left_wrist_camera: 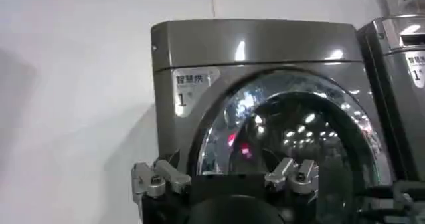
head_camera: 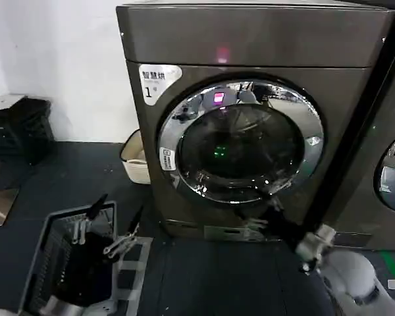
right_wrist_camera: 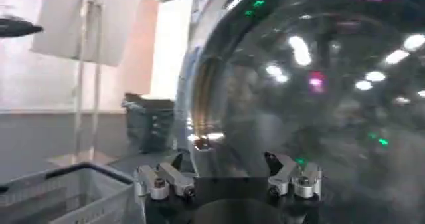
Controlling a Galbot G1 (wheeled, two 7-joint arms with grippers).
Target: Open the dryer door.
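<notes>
Right gripper [head_camera: 253, 220], fingers spread, reaches the lower chrome rim of the dryer door [head_camera: 240, 141], which remains closed.

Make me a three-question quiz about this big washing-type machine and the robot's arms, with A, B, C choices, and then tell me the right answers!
1. Where is the right gripper?
A. By the bottom rim of the dryer door
B. On top of the dryer
C. Inside the basket

2. What colour is the small light above the door?
A. Blue
B. Pink
C. Yellow

3. How is the dryer door?
A. Wide open
B. Taken off
C. Shut

Answers: 1 A, the head view shows it at the ring's lower edge. 2 B, it glows pink on the top panel. 3 C, the chrome ring sits flat against the front.
</notes>
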